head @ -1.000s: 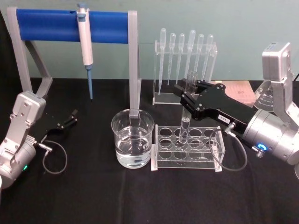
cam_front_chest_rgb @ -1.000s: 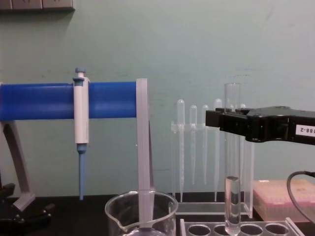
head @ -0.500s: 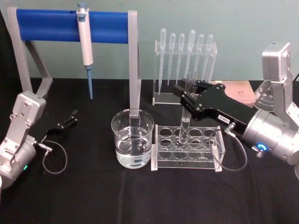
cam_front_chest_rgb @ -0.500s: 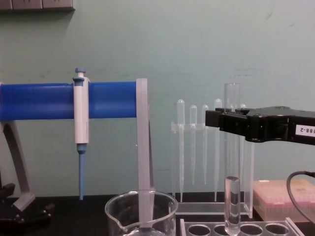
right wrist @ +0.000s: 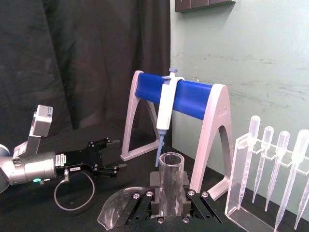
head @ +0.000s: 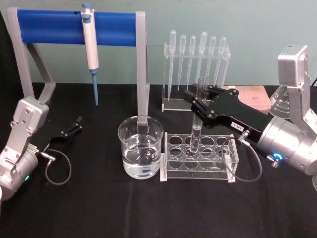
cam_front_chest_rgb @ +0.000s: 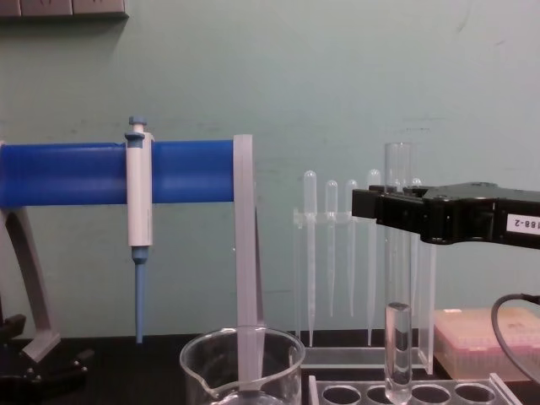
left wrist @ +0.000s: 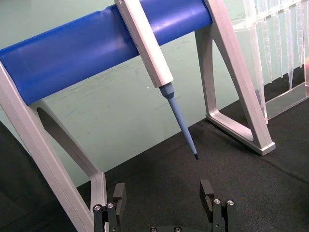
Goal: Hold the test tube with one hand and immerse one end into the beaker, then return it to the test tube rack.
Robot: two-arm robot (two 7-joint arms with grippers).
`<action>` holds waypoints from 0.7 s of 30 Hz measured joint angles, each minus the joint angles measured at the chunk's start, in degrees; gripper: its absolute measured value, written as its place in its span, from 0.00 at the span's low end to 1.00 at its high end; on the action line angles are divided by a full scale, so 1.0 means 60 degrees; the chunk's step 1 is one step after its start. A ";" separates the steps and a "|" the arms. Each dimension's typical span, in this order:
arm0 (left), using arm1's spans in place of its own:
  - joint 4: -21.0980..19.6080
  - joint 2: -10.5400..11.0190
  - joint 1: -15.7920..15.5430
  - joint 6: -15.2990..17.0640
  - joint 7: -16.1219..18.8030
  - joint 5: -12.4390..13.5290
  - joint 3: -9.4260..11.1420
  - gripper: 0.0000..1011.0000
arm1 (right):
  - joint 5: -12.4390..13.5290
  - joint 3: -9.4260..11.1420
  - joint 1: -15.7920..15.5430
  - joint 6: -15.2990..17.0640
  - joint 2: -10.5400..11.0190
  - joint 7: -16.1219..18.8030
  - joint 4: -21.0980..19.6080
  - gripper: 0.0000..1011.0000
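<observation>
- Head view: the right gripper point(head: 199, 100) is clamped on the upright test tube point(head: 195, 131). The tube's lower end hangs above the test tube rack point(head: 198, 177), just beside the water-filled beaker point(head: 140, 148) on the counter point(head: 148, 213).
- Left wrist view: the left gripper point(left wrist: 163, 193) has its fingers apart, holding nothing, and faces the pipettor point(left wrist: 145, 43).
- Right wrist view: the tube's open rim rises between the clamped jaws.
- Chest view: the tube stands vertical, right of the beaker.

right tool point(head: 199, 100) seemingly clamped, left tool point(head: 76, 125) parted, parked
</observation>
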 joint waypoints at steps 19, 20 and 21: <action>0.0000 0.0000 0.0000 0.0000 0.0000 0.0000 0.0000 0.99 | -0.0001 0.0000 0.0000 0.0000 0.0000 0.0000 0.0000 0.22; 0.0000 0.0000 0.0000 0.0000 0.0000 0.0000 0.0000 0.99 | 0.0000 0.0000 0.0000 0.0000 0.0000 0.0000 0.0000 0.22; 0.0000 0.0000 0.0000 0.0000 0.0000 0.0000 0.0000 0.99 | 0.0000 0.0000 0.0000 -0.0001 0.0000 0.0000 0.0000 0.22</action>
